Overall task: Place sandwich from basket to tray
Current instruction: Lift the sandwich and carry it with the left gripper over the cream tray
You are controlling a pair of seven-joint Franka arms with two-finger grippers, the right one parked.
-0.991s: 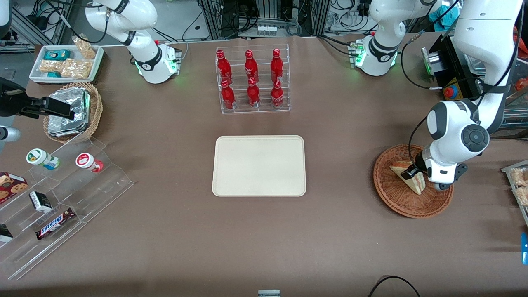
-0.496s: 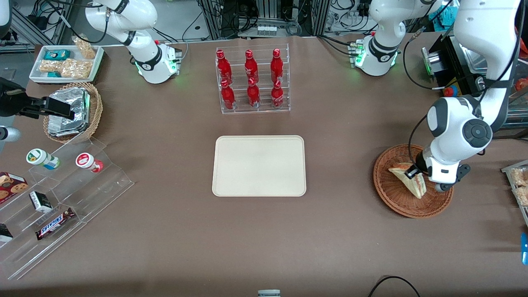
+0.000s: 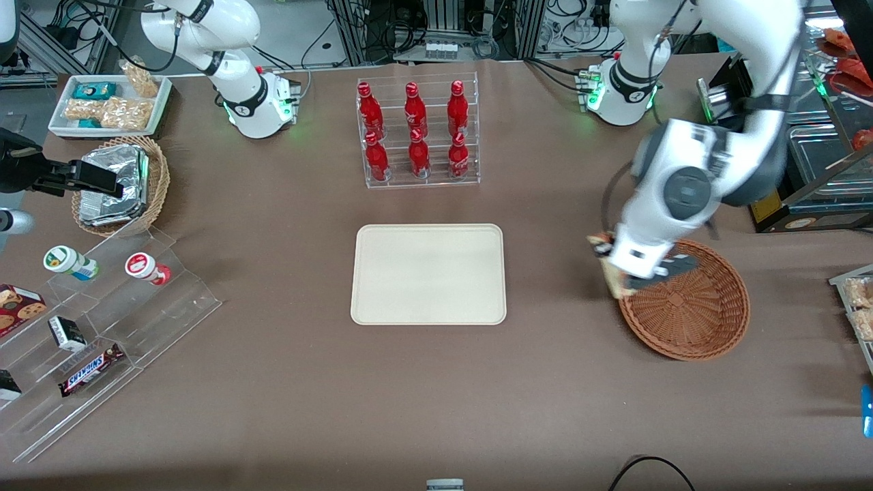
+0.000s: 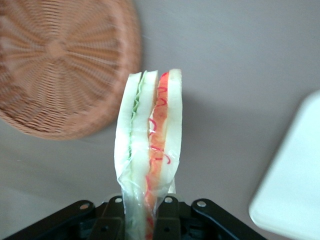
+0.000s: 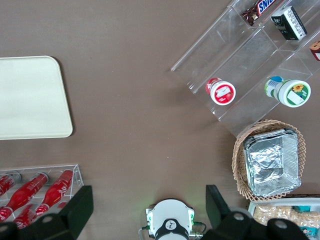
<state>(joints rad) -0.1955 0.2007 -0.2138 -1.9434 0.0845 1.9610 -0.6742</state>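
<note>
Front view: the gripper (image 3: 612, 262) hangs above the rim of the one reddish-brown basket (image 3: 689, 320), clamped on the single sandwich (image 4: 149, 150), which is clear of the wicker. One cream tray (image 3: 428, 273) lies nearby; six red bottles (image 3: 413, 129) stand in their rack.

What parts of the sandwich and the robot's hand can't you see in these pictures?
- Front view: most of the sandwich is covered by the arm's wrist, and motion blurs it.
- Front view: the gripper hangs over the basket edge nearest the tray; the wrist hides its fingers.
- Left wrist view: the sandwich's clamped end runs off the picture's edge, so the fingers' contact is only partly seen.
</note>
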